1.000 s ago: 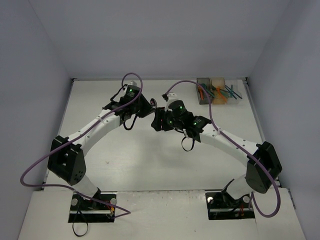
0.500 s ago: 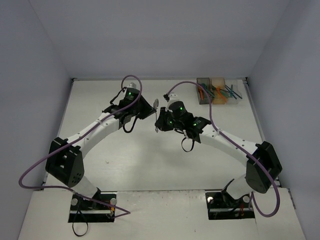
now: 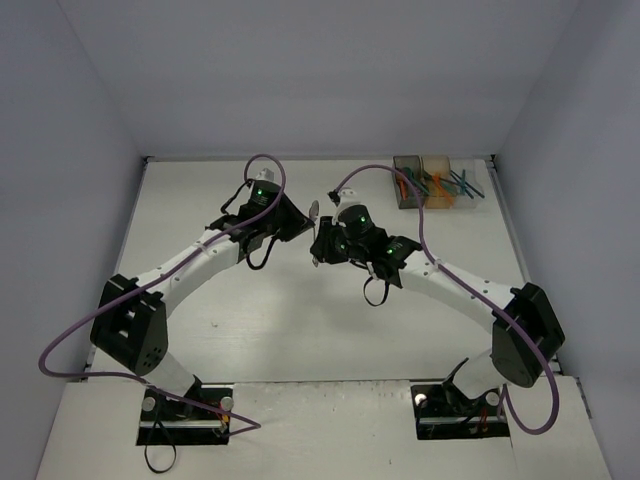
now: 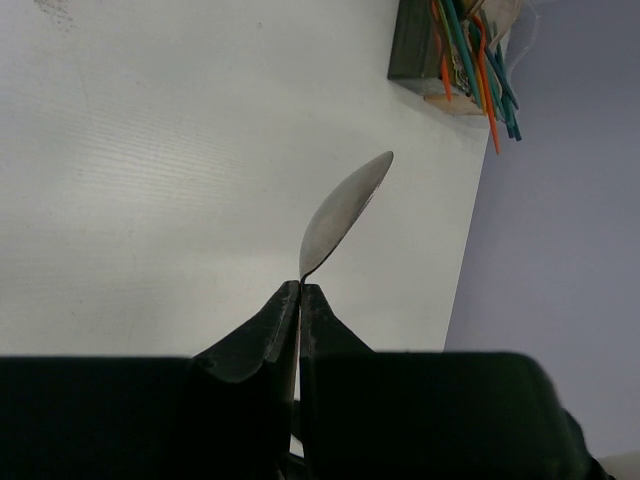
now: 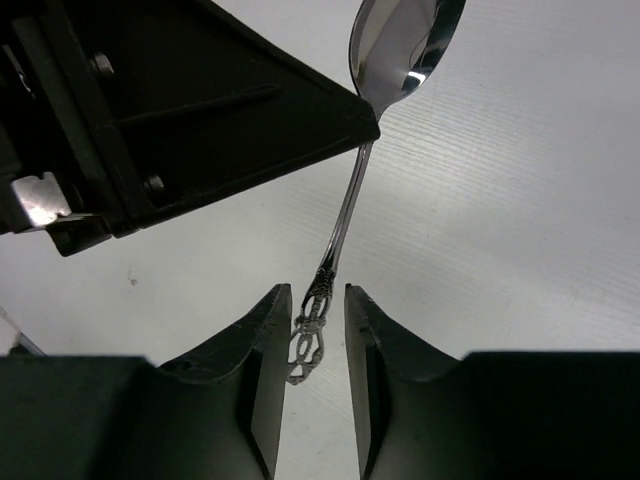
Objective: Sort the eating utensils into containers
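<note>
Ornate silver spoon in left tool

The top view looks down from behind the arms over the whole surface. The wrist views sit close behind the left claw and the right claw, facing forward; both show the spoon at the tips.
</note>
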Robot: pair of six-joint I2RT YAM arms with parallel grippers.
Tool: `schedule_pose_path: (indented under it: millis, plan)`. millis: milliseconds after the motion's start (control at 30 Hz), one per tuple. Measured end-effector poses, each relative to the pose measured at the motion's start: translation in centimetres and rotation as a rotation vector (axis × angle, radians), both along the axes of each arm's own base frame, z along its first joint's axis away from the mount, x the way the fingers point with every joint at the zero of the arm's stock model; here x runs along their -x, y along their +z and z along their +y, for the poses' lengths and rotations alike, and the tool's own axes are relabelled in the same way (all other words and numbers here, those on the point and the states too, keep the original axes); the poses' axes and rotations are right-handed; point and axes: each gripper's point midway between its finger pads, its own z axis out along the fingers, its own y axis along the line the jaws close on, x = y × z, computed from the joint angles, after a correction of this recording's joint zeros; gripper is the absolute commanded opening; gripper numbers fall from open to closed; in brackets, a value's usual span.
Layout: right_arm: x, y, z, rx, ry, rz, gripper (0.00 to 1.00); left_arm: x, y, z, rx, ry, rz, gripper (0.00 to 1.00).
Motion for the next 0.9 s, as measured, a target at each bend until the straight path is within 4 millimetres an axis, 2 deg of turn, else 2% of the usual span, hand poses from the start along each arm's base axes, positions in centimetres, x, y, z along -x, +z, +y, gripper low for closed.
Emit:
schedule_pose_path:
  millis: [167, 333, 500, 900]
  plan:
    - [-0.2, 0.1, -1.1, 0.026, -0.009, -0.028, 0.35, 0.3, -1.1, 0.0, -0.010, -0.016, -0.001, 0.00]
    - [-0.8, 1.0, -2.1, 0.037, -0.023, -0.066, 0.36, 0.0, -0.9, -0.4, 0.012, -0.029, -0.035, 0.00]
    - [-1.5, 0.9, -2.9, 0.044, -0.039, -0.068, 0.36, -0.1, -0.5, -0.9, 0.041, -0.046, -0.062, 0.00]
    - [-2.6, -0.1, -2.1, 0.054, -0.031, -0.039, 0.36, -0.5, 1.0, -1.7, 0.097, -0.064, -0.114, 0.00]
